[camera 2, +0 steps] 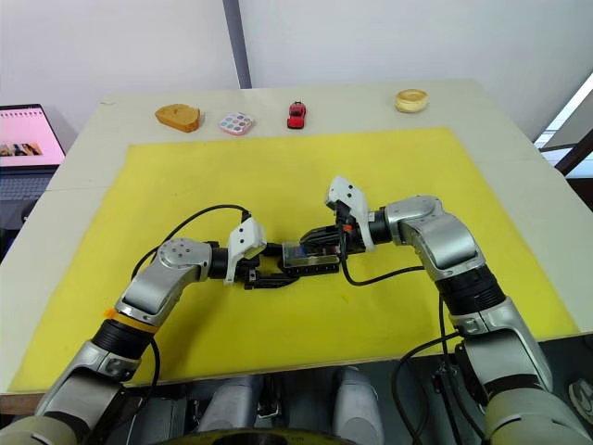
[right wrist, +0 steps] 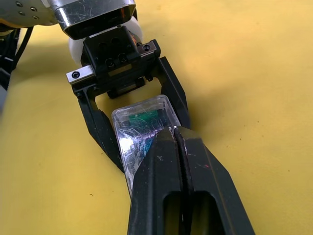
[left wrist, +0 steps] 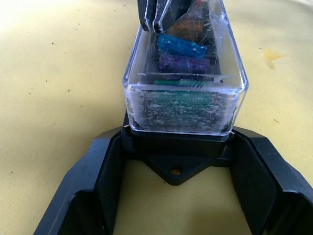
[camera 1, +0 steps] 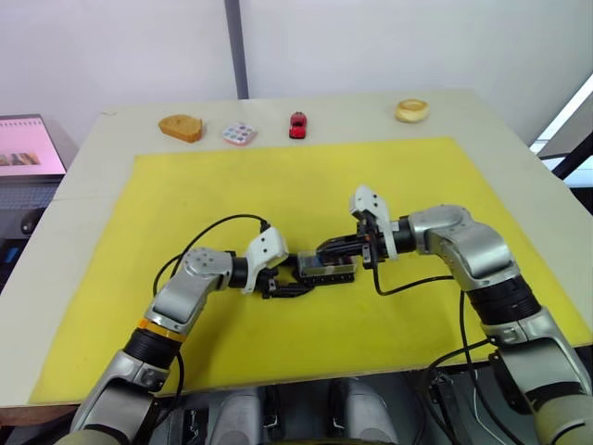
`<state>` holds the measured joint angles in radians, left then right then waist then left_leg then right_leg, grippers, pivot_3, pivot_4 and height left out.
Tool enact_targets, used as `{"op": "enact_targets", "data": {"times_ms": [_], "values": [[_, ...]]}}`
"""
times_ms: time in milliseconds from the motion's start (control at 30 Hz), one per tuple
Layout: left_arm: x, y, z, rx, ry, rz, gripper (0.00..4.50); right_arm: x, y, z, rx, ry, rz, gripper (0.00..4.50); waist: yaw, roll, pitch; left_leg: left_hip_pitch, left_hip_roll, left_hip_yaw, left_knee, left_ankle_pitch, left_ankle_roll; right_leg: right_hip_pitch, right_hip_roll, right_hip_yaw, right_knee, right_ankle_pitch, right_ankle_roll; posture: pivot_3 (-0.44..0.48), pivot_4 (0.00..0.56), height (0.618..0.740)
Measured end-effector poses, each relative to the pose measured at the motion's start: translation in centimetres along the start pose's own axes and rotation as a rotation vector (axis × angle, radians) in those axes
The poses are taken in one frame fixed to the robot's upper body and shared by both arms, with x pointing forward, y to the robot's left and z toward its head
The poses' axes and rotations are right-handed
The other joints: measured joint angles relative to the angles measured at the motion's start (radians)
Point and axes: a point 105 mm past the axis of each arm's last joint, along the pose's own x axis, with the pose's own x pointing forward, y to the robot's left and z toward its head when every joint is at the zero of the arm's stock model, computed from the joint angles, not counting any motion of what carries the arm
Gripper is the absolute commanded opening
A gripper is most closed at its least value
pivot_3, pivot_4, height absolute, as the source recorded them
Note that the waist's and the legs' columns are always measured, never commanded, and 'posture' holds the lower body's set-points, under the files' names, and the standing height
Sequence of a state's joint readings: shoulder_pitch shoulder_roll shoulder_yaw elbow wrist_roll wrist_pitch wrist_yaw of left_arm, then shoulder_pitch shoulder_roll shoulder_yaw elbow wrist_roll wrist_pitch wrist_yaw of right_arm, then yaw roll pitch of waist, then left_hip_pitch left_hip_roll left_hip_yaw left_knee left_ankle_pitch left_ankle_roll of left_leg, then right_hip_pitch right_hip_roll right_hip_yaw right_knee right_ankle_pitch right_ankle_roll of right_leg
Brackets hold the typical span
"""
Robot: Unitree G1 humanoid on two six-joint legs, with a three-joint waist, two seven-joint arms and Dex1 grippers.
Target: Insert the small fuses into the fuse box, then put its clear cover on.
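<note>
Left wrist view says it best: the clear cover [left wrist: 185,83] is already sitting on the fuse box [left wrist: 176,147], and through the plastic I can make out the small fuses [left wrist: 182,46], a teal-blue one, a purple one and something green nearest the lens. So the fuses look loaded, and what's left is seating the lid properly, I reckon.

My left end effector [left wrist: 177,196] has its fingers spread wide, one either side of the near end of the box. Looks like a bracing job, so the box can't slide on the yellow mat [camera 1: 278,185] when it gets pushed. I can't tell if the fingers actually touch the box walls.

My right end effector [right wrist: 177,142] has its fingers pressed together, tips resting on top of the cover around its middle. Closed fingers make a decent poking tool, which is probably why they're shut on nothing: press down, snap the lid home.

All of this sits mid-mat on the bench [camera 1: 519,120]. Along the back edge, well away, there's a red toy car [camera 1: 297,124] and a pastel-dotted palette [camera 1: 239,133].
</note>
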<state>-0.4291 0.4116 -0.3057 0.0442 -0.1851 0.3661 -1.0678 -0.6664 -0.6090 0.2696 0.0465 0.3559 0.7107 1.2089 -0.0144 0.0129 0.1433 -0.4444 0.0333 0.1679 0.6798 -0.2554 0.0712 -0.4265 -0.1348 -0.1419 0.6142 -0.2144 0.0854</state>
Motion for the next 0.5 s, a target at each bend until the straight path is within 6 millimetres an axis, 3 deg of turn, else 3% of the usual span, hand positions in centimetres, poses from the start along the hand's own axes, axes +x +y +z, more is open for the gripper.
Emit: {"op": "enact_targets", "data": {"times_ms": [267, 400, 500], "values": [[0.1, 0.1, 0.0, 0.037, -0.021, 0.007, 2.57, -1.0, 0.7, 0.9, 0.099, -0.091, 0.026, 0.06, 0.001, 0.001, 0.001, -0.001, 0.0, 0.0, 0.0, 0.0, 0.0, -0.001, -0.001, 0.0, 0.0, 0.0, 0.0, 0.0, 0.15, 0.74], [-0.1, 0.1, 0.0, 0.04, -0.025, 0.001, 4.46, -2.4, 1.0, 3.3, 0.075, -0.193, -0.026, 0.0, 0.003, 0.0, 0.001, -0.001, 0.0, 0.0, 0.0, 0.0, 0.0, -0.001, -0.001, 0.001, 0.0, 0.0, 0.0, 0.0, 0.15, 0.74], [-0.8, -0.3, -0.2, 0.027, -0.012, -0.011, 4.46, -3.8, 0.5, 3.6, 0.09, -0.228, -0.099, 0.0, 0.002, 0.0, 0.001, -0.001, 0.0, 0.0, 0.0, 0.0, 0.0, -0.002, -0.001, 0.001, 0.0, 0.0, 0.0, 0.0, 0.15, 0.74]]}}
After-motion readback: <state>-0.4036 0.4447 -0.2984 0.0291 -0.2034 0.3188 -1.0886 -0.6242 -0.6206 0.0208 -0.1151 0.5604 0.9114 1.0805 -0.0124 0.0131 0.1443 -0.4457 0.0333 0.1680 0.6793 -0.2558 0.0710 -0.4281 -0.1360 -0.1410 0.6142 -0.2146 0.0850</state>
